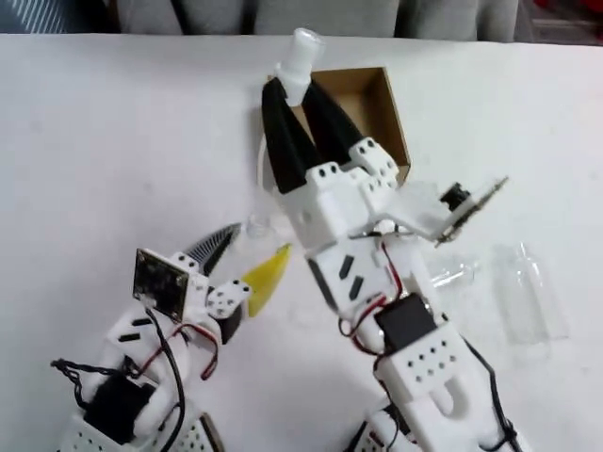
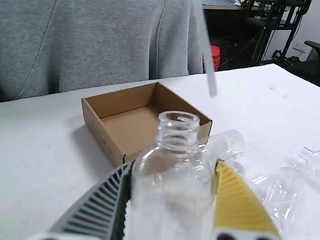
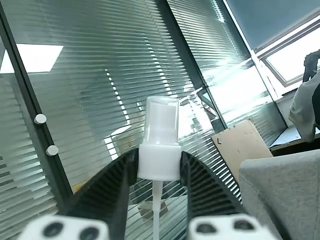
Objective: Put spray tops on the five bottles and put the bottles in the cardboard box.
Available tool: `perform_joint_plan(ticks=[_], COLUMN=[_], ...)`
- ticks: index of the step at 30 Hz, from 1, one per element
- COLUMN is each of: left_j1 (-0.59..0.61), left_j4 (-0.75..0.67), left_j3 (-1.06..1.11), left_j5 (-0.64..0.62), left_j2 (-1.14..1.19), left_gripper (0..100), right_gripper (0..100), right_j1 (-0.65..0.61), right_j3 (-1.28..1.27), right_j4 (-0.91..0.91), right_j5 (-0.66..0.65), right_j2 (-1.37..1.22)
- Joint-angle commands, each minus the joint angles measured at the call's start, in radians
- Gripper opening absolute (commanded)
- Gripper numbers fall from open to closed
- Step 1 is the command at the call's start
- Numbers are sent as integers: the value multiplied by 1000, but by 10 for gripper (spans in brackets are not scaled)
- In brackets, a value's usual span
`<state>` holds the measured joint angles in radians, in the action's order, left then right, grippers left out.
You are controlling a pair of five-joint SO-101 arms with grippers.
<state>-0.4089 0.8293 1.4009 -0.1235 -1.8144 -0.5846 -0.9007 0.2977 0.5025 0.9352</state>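
My right gripper point(image 1: 294, 89) is raised over the table with its black fingers shut on a white spray top point(image 1: 301, 52) point(image 3: 161, 130). The top's thin dip tube point(image 2: 206, 50) hangs down, ending above and just to one side of the bottle's open neck. My left gripper point(image 1: 256, 240) point(image 2: 173, 172), with one grey and one yellow finger, is shut on an upright clear bottle point(image 1: 256, 226) point(image 2: 172, 145) without a top. The open cardboard box point(image 1: 372, 99) point(image 2: 142, 117) lies just beyond the bottle and holds nothing that I can see.
Loose clear bottles lie on their sides on the white table to the right of the arms point(image 1: 523, 292) point(image 1: 454, 275), and beside the box in the left wrist view point(image 2: 225, 144). A grey sofa stands behind the table's far edge.
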Motion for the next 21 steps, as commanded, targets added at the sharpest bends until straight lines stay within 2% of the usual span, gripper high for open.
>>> perform_joint_plan(ticks=[1, 21], left_j1=[-4, -7], left_j4=[-9, -9], left_j3=[-11, -11], left_j5=[-15, -15], left_j2=[-10, -10], left_gripper=[60, 60], right_gripper=[16, 16], right_j1=[1, 39], right_j3=[12, -18], right_j4=[54, 59], right_j5=[8, 9], right_j2=[-39, -62])
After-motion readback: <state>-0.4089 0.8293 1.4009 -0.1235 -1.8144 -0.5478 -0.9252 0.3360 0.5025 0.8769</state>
